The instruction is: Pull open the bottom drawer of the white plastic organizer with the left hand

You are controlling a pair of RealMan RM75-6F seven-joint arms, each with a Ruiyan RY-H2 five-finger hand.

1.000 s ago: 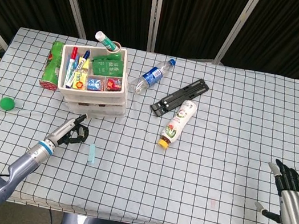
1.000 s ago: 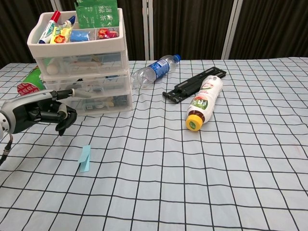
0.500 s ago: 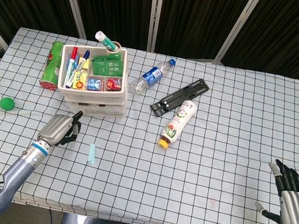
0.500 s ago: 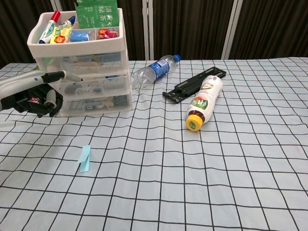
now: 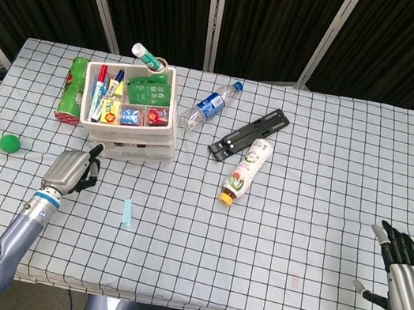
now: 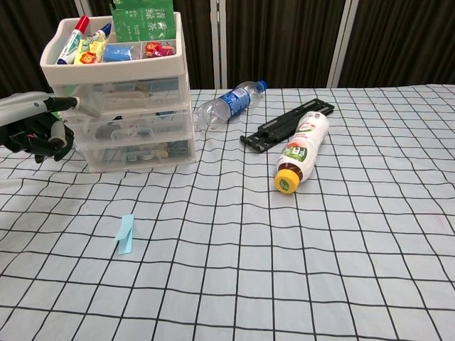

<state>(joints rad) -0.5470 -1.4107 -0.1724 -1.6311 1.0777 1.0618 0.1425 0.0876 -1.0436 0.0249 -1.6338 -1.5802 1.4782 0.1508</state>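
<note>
Just ahead and to the right of the left hand stands the white plastic organizer, its bottom drawer shut flush with the two above it. The hand hovers at the organizer's front left corner, fingers curled inward with nothing in them, one finger stretched out toward the drawer stack in the chest view; whether it touches the plastic cannot be told. To do the step well, the hand should probably drop lower and slide right until its fingertips hook the bottom drawer's front lip near the middle, then draw straight back toward the robot, slowly, since the light organizer may slide instead of opening. Behind the hand the table lies bare apart from a small blue slip, so the pull has room. The table's left edge is near. The right hand rests well apart, fingers spread, holding nothing.
</note>
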